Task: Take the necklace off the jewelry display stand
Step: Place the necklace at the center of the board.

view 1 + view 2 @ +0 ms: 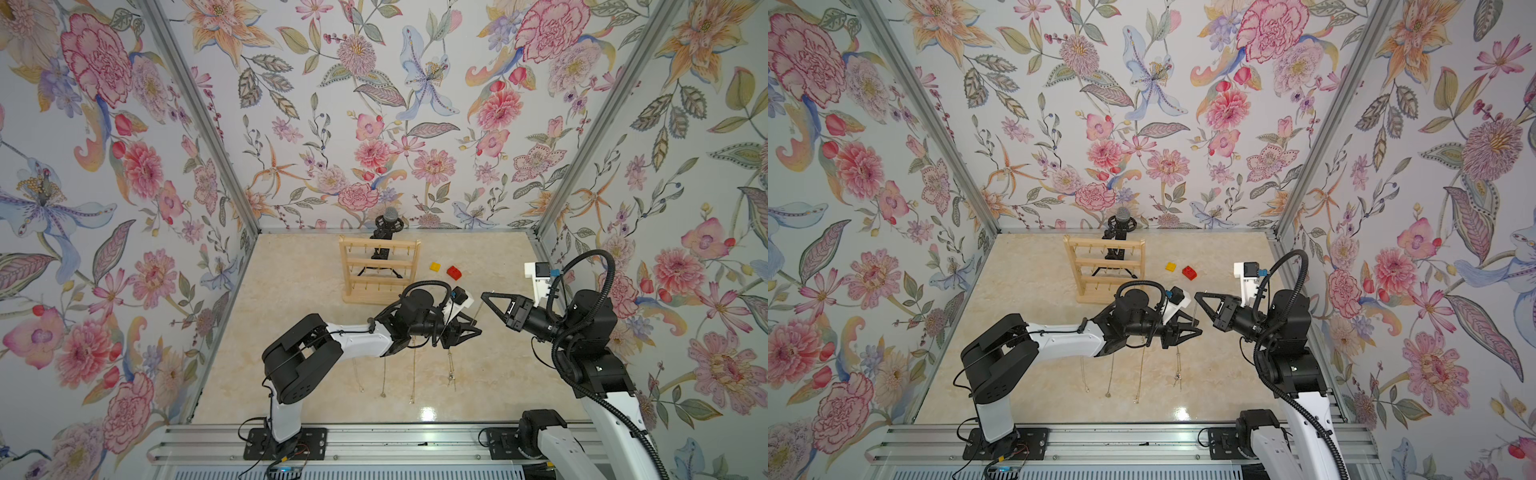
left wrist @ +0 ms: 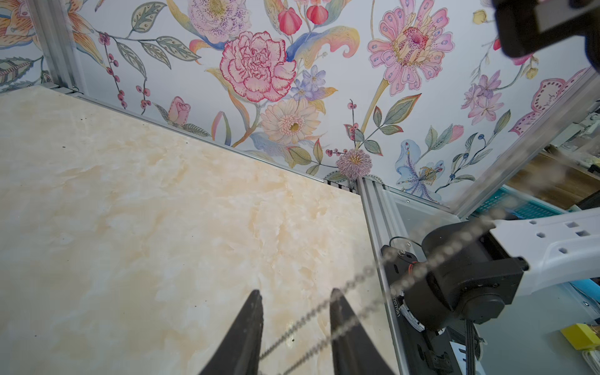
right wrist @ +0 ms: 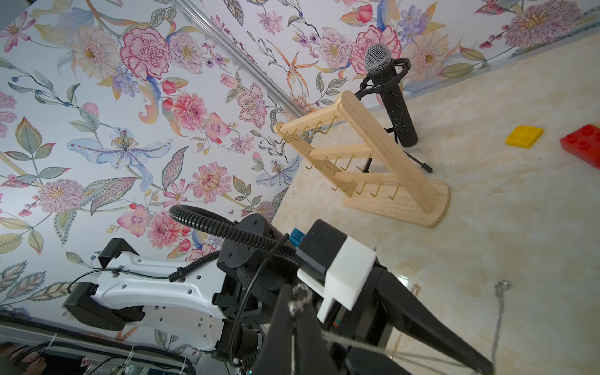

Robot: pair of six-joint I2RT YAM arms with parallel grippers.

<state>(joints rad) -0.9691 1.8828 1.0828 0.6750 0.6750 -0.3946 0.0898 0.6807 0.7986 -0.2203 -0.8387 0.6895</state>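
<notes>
The jewelry display stand (image 1: 380, 270) (image 1: 1106, 266) (image 3: 386, 152) stands at the back of the table, and its gold hooks look bare in the right wrist view. A silver necklace (image 3: 344, 341) (image 2: 311, 313) (image 1: 480, 309) is off the stand, in the air between my two arms. My right gripper (image 3: 296, 292) (image 1: 483, 296) (image 1: 1197, 295) is shut on its clasp end. Two strands of the chain run from there down between the fingers of my left gripper (image 2: 296, 292) (image 1: 477, 326) (image 1: 1198, 325). Those jaws stand apart around the strands, and one strand crosses in front of a finger.
Several necklaces (image 1: 412, 374) lie stretched out on the marble table below my left arm, and another silver one (image 3: 500, 311) lies near the grippers. A black microphone on a tripod (image 1: 390, 224) stands behind the stand. A yellow brick (image 1: 435, 266) and a red brick (image 1: 454, 272) lie to its right.
</notes>
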